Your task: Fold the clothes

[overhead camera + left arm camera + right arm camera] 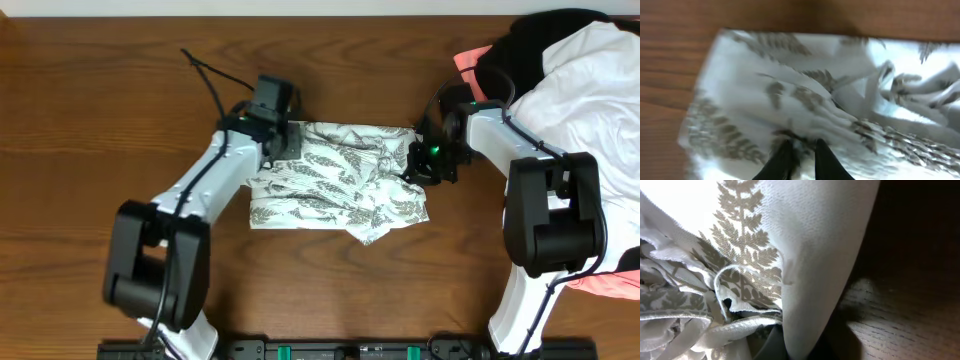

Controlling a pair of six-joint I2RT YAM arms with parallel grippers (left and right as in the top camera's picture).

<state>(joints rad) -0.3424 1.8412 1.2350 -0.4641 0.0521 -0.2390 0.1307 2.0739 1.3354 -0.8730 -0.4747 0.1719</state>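
The clothes (337,182) are lying as one crumpled, roughly rectangular heap near the middle of the table (100,120), a little closer to its far edge than to its near edge. The fabric is looking thin and soft, white with grey-green fern leaves printed all over. Its far and left edges are running fairly straight, while its near right corner is bunching into loose folds.

From overhead, the left gripper (284,140) is moving above the garment's far left corner and the right gripper (426,161) is pressing against its right edge. That view alone is also showing the pile at the far right corner of the table: a plain white garment (590,90) lying over a black garment (535,40) and a coral-pink garment (468,64).

The left wrist camera is showing what the overhead cannot: two dark fingers (781,161) standing close together, the jaws slightly open above the printed cloth. The picture is blurring.

The right wrist camera is looking straight into a hanging fold of the fabric with its fine weave, one crisp fern frond and a thin cord loop. The cloth is covering the jaws, so I cannot tell whether they are apart or together.
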